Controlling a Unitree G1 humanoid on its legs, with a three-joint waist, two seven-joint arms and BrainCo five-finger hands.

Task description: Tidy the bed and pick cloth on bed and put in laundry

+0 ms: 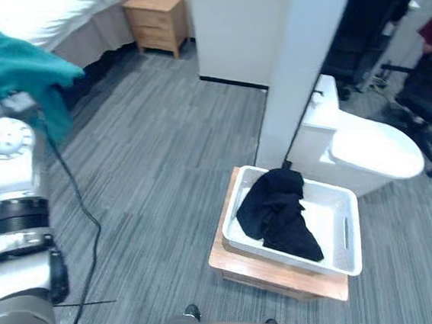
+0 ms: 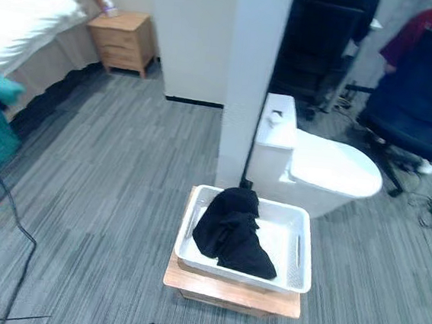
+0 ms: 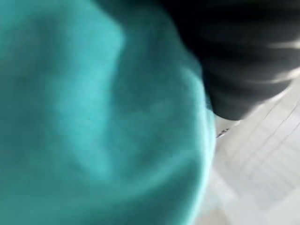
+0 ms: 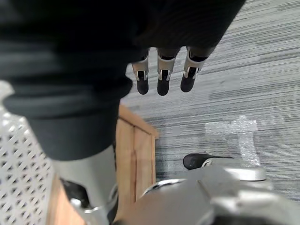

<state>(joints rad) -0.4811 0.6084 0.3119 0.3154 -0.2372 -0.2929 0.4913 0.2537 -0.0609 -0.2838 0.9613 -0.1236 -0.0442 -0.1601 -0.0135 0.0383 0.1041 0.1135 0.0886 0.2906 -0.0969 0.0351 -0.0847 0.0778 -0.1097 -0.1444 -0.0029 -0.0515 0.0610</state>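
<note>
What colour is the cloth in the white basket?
Black; the crumpled cloth shows best in the left eye view.

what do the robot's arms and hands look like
The left arm is silver-grey: blocky segments, a round disc joint and a black ribbed band. The right hand has silver fingers with dark rounded tips below a dark ribbed cover. The left hand shows the same dark ribbed cover.

No print I can read from here, no label, number, brand or sign legible on anything in my views
</note>
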